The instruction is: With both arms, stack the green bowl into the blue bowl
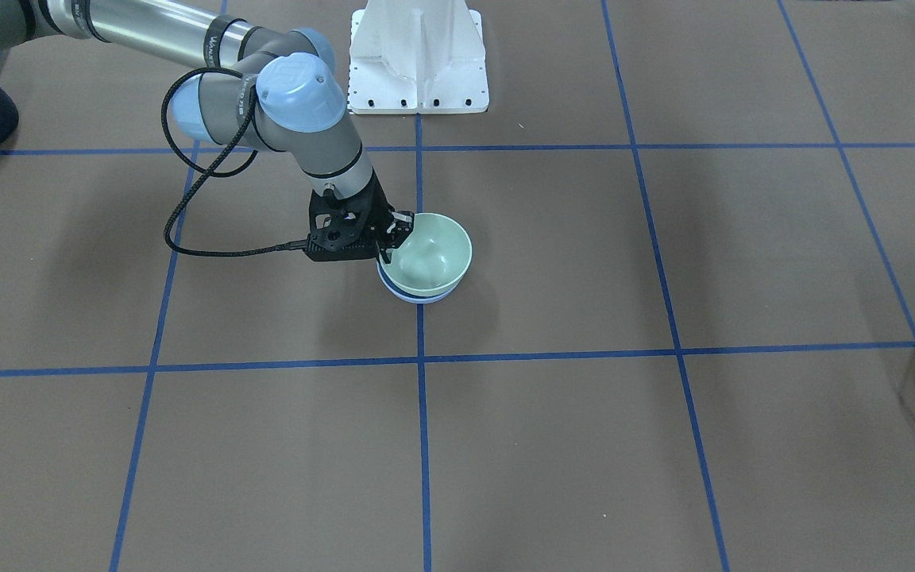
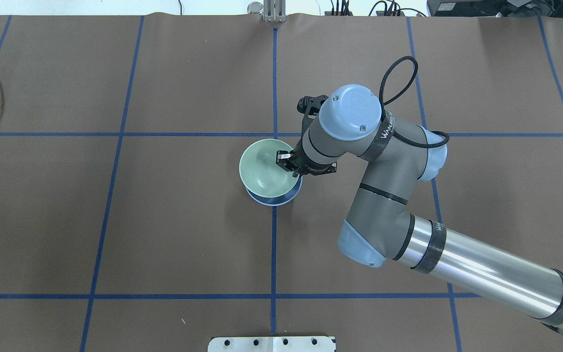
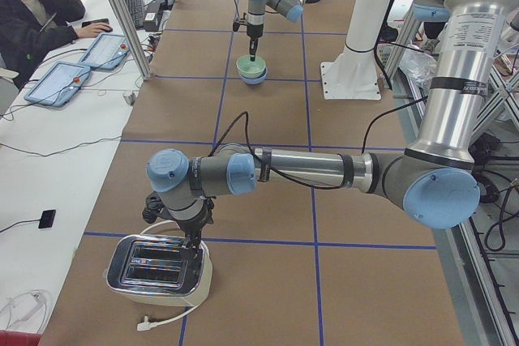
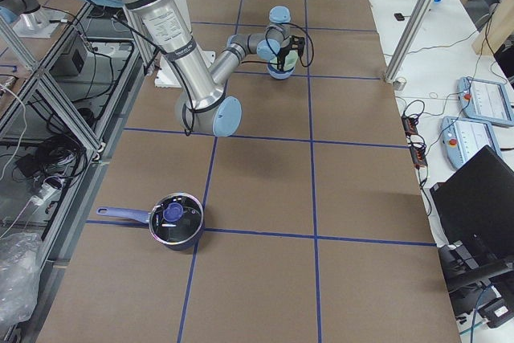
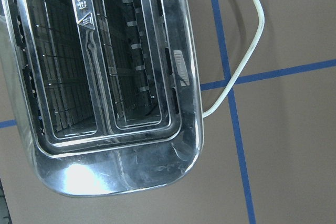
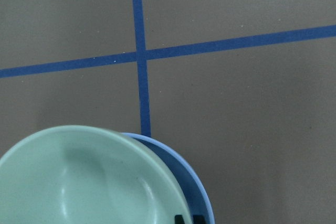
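The pale green bowl (image 1: 432, 256) sits inside the periwinkle-blue bowl (image 1: 419, 298) near the table's middle, on a blue tape line. It looks slightly tilted and offset. In the overhead view the green bowl (image 2: 263, 166) covers all but a crescent of the blue bowl (image 2: 275, 199). My right gripper (image 1: 391, 238) points down at the green bowl's rim and is shut on it (image 2: 285, 160). The right wrist view shows both bowls, green (image 6: 79, 182) and blue (image 6: 193, 182). My left gripper (image 3: 193, 239) hangs over a toaster far from the bowls; I cannot tell whether it is open or shut.
A chrome toaster (image 5: 105, 77) with a white cord (image 5: 247, 40) lies under the left wrist, at the table's left end (image 3: 158, 269). A dark pot with a lid (image 4: 173, 221) stands at the right end. The white base plate (image 1: 418, 59) is behind the bowls. An operator (image 3: 32, 6) sits beside the table.
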Available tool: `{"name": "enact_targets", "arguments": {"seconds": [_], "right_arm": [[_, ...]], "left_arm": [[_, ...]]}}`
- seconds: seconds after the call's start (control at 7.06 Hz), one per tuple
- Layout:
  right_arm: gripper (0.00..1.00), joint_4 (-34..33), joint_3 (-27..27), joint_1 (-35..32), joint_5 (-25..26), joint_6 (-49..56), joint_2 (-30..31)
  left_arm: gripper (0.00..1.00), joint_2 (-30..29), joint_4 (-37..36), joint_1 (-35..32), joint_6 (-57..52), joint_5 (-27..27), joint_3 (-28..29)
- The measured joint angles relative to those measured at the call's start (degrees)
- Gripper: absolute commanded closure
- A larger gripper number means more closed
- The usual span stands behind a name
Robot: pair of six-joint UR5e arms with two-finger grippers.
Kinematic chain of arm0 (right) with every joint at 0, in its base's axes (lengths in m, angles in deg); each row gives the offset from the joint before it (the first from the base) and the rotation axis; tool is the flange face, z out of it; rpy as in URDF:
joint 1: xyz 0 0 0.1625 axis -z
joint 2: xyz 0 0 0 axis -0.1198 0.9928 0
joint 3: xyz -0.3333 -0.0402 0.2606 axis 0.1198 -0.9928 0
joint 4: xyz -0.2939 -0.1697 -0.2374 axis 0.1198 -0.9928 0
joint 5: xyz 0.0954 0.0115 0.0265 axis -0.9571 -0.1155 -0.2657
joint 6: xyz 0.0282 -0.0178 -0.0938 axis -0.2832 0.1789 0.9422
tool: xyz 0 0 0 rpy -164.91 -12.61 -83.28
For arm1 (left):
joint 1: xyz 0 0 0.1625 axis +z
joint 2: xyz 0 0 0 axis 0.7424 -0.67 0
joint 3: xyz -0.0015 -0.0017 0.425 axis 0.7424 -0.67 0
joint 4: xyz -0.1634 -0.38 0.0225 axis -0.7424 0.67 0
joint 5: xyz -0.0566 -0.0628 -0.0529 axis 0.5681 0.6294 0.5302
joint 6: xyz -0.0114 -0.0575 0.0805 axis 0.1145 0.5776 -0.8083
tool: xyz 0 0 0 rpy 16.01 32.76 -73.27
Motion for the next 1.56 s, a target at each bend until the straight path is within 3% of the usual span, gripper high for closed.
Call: {"name": "enact_targets", "arguments": {"seconds": [1.28,1.42,1.56], "right_arm": [[1.0,-1.3,-0.3,0.4,-0.2,0.8,-0.2],[0.95,-1.2,-0.3,0.5,-0.2,0.8,-0.1],[0.83,-1.2,-0.4,0.5,-0.2,0.8,-0.1]], "left_arm": [[0.01,0.4,0.0,0.0,0.0,0.0,0.0],[0.01,0.3,0.0,0.0,0.0,0.0,0.0],[0.01,0.3,0.0,0.1,0.0,0.0,0.0]]}}
